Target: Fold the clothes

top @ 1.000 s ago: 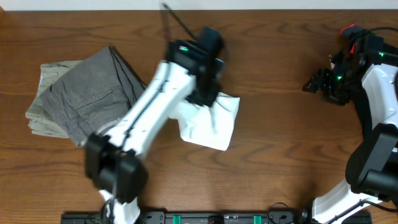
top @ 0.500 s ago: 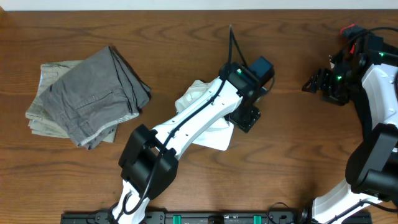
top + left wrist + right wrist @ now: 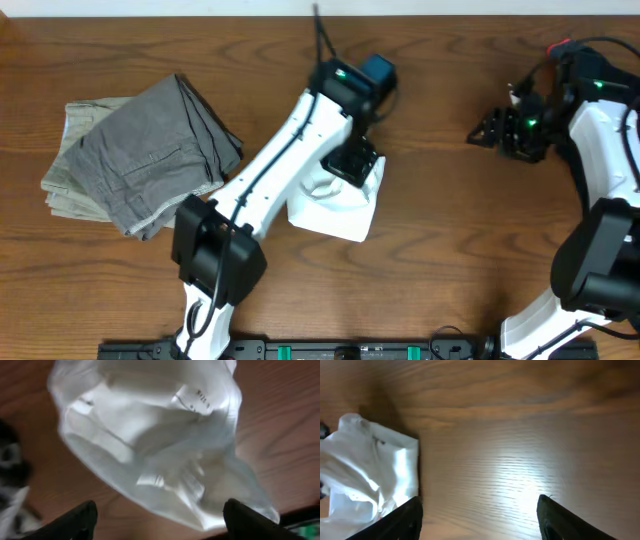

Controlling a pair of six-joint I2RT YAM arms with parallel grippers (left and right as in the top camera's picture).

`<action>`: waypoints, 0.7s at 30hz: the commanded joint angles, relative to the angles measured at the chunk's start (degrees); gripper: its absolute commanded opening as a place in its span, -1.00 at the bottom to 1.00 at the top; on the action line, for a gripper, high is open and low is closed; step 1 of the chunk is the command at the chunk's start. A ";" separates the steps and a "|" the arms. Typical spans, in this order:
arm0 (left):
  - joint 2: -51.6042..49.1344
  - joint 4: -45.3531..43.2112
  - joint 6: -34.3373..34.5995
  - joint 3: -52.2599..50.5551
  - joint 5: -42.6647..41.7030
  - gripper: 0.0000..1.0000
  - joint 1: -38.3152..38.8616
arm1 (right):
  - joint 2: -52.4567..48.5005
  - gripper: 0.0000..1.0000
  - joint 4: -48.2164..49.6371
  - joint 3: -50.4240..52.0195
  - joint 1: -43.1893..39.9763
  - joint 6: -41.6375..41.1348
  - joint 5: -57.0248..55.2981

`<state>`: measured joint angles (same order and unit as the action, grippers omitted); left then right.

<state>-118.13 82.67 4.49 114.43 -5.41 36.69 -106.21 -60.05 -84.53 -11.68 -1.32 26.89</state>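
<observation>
Left jaws: spread wide, gripping nothing. In the left wrist view both tips sit at the bottom corners, and the white T-shirt (image 3: 150, 445) lies just ahead of and between them, blurred. A printed label (image 3: 194, 399) faces up on the far side of the jaws. I can't tell if the tips touch the cloth.

Right jaws: released, empty, with bare counter (image 3: 520, 460) between the tips. The shirt's edge is off to one side of them, well apart.

Progress (judgement):
- The grey trousers (image 3: 150, 150) lie well away from both jaws as a flat folded stack. A paler cloth (image 3: 70, 135) is under them. That item looks done.
- The T-shirt is down to a small packet under the left arm (image 3: 270, 170). It is lumpy, with loose layers and an uneven edge nearest the left jaws, so it is folded but not tidy.
- Likely left to do: flatten or square the shirt, and maybe set it on the stack.
- A black garment is in view under the right arm.
</observation>
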 commanded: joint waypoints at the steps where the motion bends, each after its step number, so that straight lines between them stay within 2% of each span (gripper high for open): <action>1: 0.90 -1.44 -0.63 -4.76 -10.91 0.32 0.98 | 0.13 0.43 0.72 0.00 0.76 1.77 1.60; 5: 0.90 -6.10 -0.48 -13.09 -15.30 -0.49 4.90 | 0.13 0.42 1.40 0.00 0.63 1.60 1.55; 6: 0.90 -7.23 0.26 -15.10 -15.61 -0.78 6.05 | 0.13 0.41 1.53 0.00 0.61 1.60 1.57; 7: 0.90 -8.20 1.27 -17.00 -15.65 -0.88 7.39 | 0.13 0.41 1.62 0.00 0.61 1.60 1.57; 14: 1.22 -7.52 1.81 -17.05 -15.54 -0.87 13.66 | 0.13 0.41 2.91 0.00 0.59 0.94 2.54; 16: 1.66 -5.55 1.84 -15.28 -14.05 -0.66 13.86 | 0.13 0.42 3.19 0.00 0.87 1.01 4.35; 20: 3.56 0.31 1.90 -10.38 -7.48 -0.66 12.68 | 0.13 0.45 4.31 0.00 2.45 1.84 6.60; 21: 4.48 1.20 1.90 -9.16 -5.77 -0.54 12.09 | 0.13 0.47 4.70 0.00 2.99 1.84 6.84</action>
<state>-117.58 82.28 5.96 101.43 -16.69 50.33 -106.24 -55.90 -84.53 -10.52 -0.71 30.55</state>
